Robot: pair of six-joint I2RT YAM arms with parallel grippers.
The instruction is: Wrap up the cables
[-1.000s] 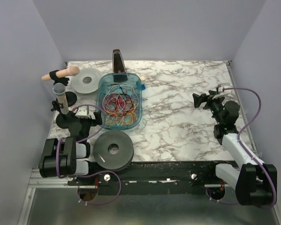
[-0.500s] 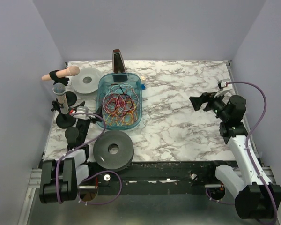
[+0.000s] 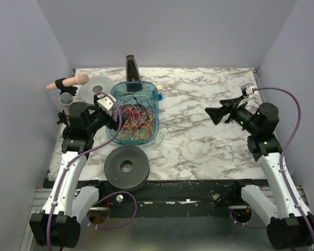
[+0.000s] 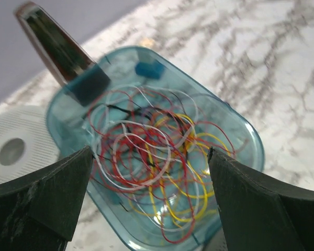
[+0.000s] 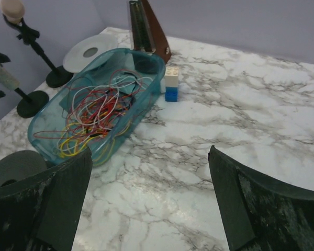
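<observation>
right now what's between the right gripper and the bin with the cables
Only bare marble table lies between the right gripper and the teal bin holding the cables, as the top view shows. The white-and-blue block stands farther back.

Bare tabletop [image 3: 209,146] right of tub [image 3: 157,123]; 2 stands [image 5: 33,103] crowd its left.

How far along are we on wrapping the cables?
Nothing looks done: the cables lie in one loose tangle inside the teal tub, none wound. In hand: nothing is held; the left gripper hovers open over the tangle, and the right gripper is open, away from the tub. Left to do: pick out each cable and wrap it; the black spool is bare.
</observation>
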